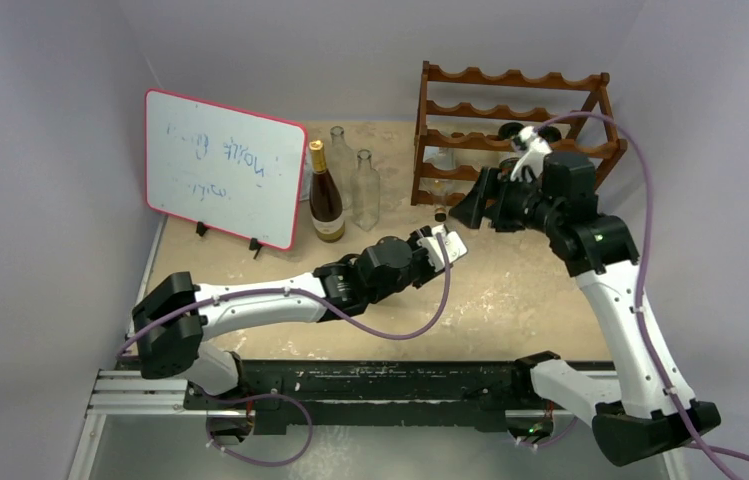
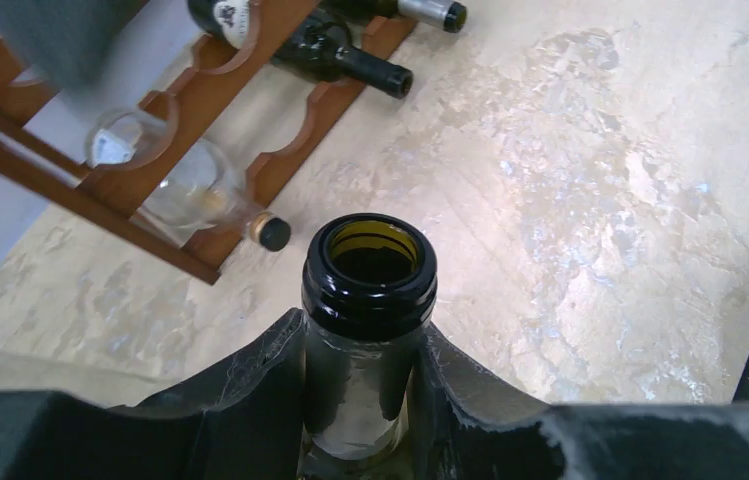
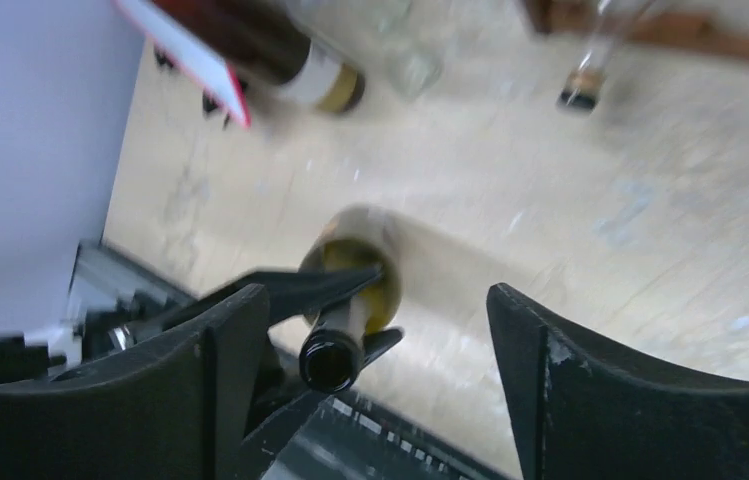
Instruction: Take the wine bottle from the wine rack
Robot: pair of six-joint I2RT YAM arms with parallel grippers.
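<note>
Left tool [image 2: 365,340]: fingers clamped on the neck of the dark green glass wine bottle [image 2: 370,270], just under its open mouth. The bottle is off the reddish-brown wooden wine rack [image 1: 515,78], over the mottled beige worktop [image 1: 510,290] in front of the rack's near left corner. I cannot tell whether its base touches the worktop.

Right tool [image 3: 375,300]: fingers wide apart, gripping nothing. It hangs above the held bottle, near the rack's front.

Surroundings:
- Lying in the rack's lower tiers are a clear glass bottle with a black cap [image 2: 200,190] and two dark bottles [image 2: 345,60], necks pointing out toward the worktop.
- Left of the rack stand a dark bottle with gold foil [image 1: 325,200] and two tall clear glass bottles [image 1: 366,190].
- A red-edged whiteboard [image 1: 220,165] is propped beside them, well apart from both tools.

Visibility:
- In the top view the two arms cover the held bottle, and I cannot make it out there.
- The right wrist view is motion-blurred.
- The left wrist view cuts off the bottle's body.
</note>
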